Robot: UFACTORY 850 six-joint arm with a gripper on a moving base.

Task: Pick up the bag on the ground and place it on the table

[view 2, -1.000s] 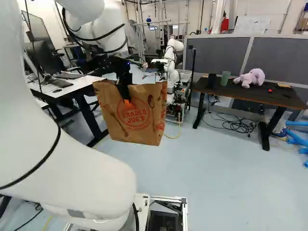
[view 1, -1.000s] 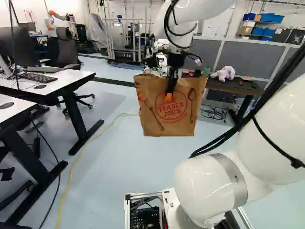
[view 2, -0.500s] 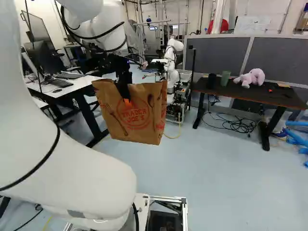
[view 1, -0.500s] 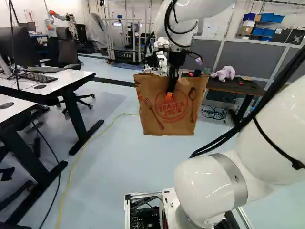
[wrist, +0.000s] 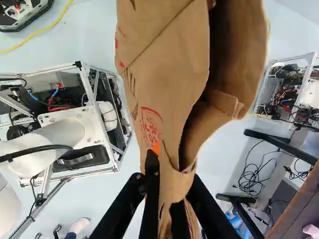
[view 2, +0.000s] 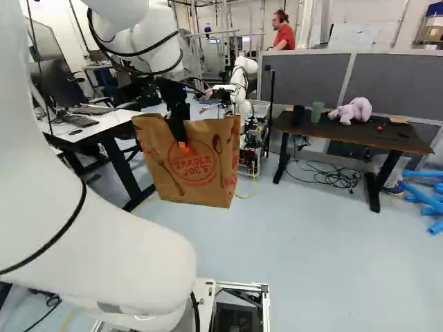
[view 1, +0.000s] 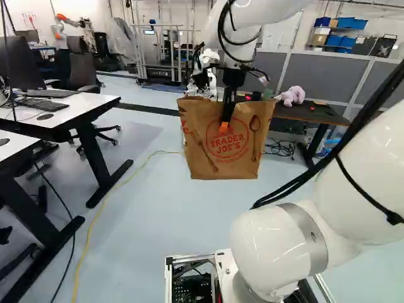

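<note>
Claw [view 1: 224, 128] nearly closed, pinching brown paper bag [view 1: 205, 151]; bag hangs above floor [view 2: 297, 249], apart from dark surface [view 2: 377, 137].

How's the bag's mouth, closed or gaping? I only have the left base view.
Observer: Gaping. In the wrist view the bag's two broad sides stand apart, with the inside showing between them.

Operator: And the dark table? The bag's top edge cuts off what stands at its left end.

Observer: Right base view shows a black cup and a green cup standing upright there, bases on the tabletop.
</note>
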